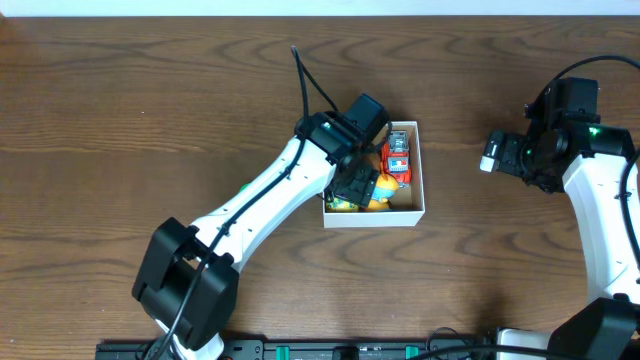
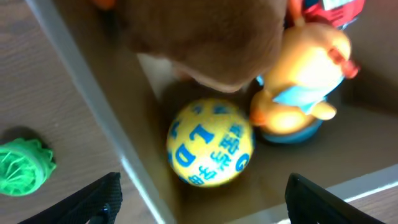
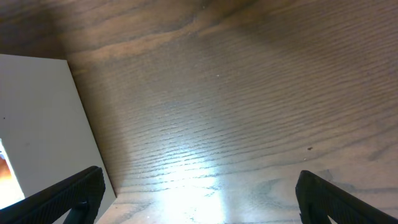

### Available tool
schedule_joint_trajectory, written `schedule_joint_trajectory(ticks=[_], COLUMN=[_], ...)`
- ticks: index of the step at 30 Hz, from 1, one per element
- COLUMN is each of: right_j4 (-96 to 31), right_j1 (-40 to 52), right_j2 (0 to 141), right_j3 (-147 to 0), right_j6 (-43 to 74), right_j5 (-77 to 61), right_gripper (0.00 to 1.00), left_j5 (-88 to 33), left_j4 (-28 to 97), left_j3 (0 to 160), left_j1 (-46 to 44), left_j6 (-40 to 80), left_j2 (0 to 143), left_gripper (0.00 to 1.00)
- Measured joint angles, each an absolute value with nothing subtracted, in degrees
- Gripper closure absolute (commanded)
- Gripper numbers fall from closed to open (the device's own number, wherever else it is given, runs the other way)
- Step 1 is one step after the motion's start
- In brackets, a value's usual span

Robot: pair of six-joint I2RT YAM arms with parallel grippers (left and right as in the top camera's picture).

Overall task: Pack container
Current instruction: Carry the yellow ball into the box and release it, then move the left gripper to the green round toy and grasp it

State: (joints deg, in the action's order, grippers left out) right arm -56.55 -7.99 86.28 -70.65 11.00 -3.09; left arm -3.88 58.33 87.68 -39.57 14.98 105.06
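Observation:
The container (image 1: 375, 217), a small white-walled box with a tan inside, sits mid-table. It holds a red toy car (image 1: 397, 158), an orange duck-like toy (image 1: 385, 190) and a yellow ball with blue letters (image 2: 209, 151). My left gripper (image 1: 352, 185) hangs over the box's left half, open and empty. In the left wrist view its fingers (image 2: 202, 205) straddle the ball from above, the duck toy (image 2: 298, 87) is to the right, and a blurred brown thing (image 2: 211, 37) fills the top. My right gripper (image 1: 495, 152) is open and empty over bare table, right of the box.
A small green ribbed thing (image 2: 23, 163) lies on the table just outside the container's left wall (image 2: 93, 93). The right wrist view shows the box's white outer wall (image 3: 37, 118) at the left and wood table elsewhere.

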Motion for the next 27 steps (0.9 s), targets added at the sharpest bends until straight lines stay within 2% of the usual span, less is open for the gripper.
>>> schedule_joint_trajectory(ticks=[3, 6, 13, 19, 27], right_j4=[-56.6, -56.6, -56.6, -56.5, -56.5], right_j1=[-8.0, -8.0, -8.0, -8.0, -8.0], right_j2=[86.3, 86.3, 86.3, 86.3, 86.3], right_j3=[-70.7, -70.7, -70.7, -70.7, -70.6], right_j6=[11.0, 11.0, 11.0, 11.0, 11.0], right_j5=[-3.1, -3.1, -3.1, -3.1, -3.1], right_gripper=[0.01, 0.01, 0.01, 0.01, 0.01], left_j5=[-2.4, 0.1, 2.0, -2.5, -5.7], left_j4=[60.3, 62.4, 64.1, 60.7, 53.8], left_j3=[87.7, 87.7, 87.9, 83.2, 72.4], left_j1=[-37.8, -34.0, -18.3, -10.8, -10.1], left_j6=[15.0, 15.0, 17.0, 18.0, 18.2], left_j2=[102.1, 96.2, 86.5, 89.9, 100.4], left_gripper=[0.11, 0.01, 0.02, 0.02, 0.02])
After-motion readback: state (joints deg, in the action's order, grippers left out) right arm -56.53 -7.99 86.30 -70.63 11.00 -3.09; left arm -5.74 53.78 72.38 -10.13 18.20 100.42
